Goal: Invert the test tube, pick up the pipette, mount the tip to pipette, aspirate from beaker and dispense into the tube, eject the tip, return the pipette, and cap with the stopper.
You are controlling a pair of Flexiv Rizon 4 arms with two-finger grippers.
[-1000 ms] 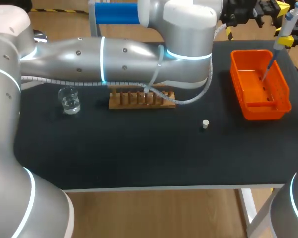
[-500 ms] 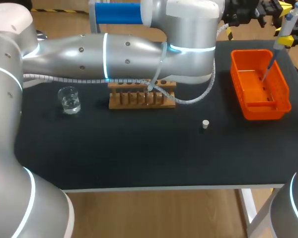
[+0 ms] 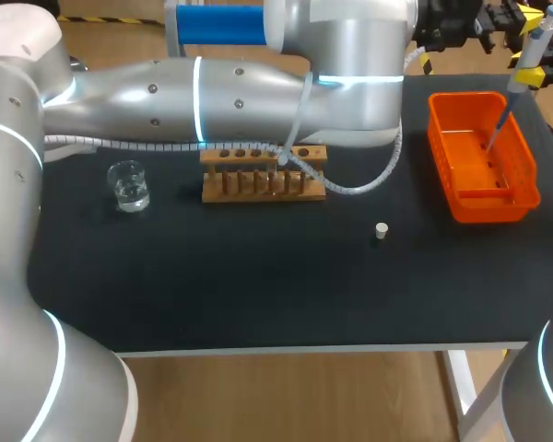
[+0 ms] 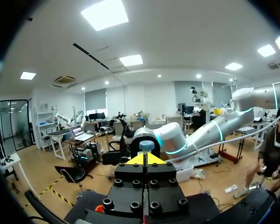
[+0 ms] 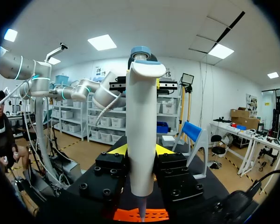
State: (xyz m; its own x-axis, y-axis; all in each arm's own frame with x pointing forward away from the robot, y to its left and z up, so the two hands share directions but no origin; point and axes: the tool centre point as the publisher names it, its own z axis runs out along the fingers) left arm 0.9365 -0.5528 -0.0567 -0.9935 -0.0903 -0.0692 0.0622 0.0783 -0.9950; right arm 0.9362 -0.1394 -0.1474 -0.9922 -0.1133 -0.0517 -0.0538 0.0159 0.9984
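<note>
My right gripper (image 5: pixel 141 151) is shut on the white pipette (image 5: pixel 141 121), held upright. In the head view the pipette (image 3: pixel 533 44) hangs at the far right, its thin tip (image 3: pixel 491 133) pointing down into the orange bin (image 3: pixel 525 198). My left arm (image 3: pixel 258 87) crosses over the table's back toward the pipette. My left gripper (image 4: pixel 145 159) is shut, its yellow tips right behind the pipette's blue-grey top knob (image 4: pixel 146 145). A wooden tube rack (image 3: pixel 263 180) stands mid-table, a glass beaker (image 3: pixel 129 187) holding clear liquid to its left. The small white stopper (image 3: pixel 381 230) lies on the mat.
The black mat (image 3: pixel 258 276) is bare in front of the rack and the stopper. A cable (image 3: pixel 369 180) from my left arm loops down beside the rack's right end. The orange bin (image 5: pixel 140 214) shows directly under the pipette in the right wrist view.
My left arm has drawn back slightly toward the table's far side, uncovering the rack's top row of holes. The pipette and my right gripper have not moved.
</note>
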